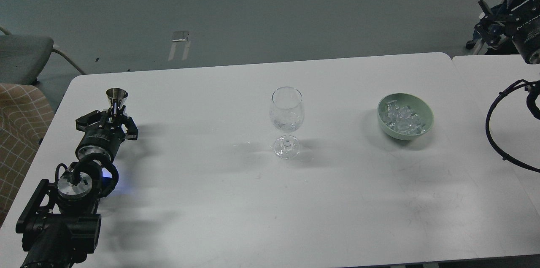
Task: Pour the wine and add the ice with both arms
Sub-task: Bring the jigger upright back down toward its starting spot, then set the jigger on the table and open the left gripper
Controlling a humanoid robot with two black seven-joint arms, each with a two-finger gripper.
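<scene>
Left claw (113,112), near the table's (211,200) left edge, grips your steel jigger (117,96); right claw is open and empty. Wine glass (286,121) stands mid-table, ice (403,117) in the green bowl (425,128) rightward. Tilt early and wine spills.

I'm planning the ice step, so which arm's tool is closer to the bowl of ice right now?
Right. The right tool hangs off the table's far right corner, beyond the green bowl. The left tool is at the table's far left, at a metal cup, past the glass.
</scene>
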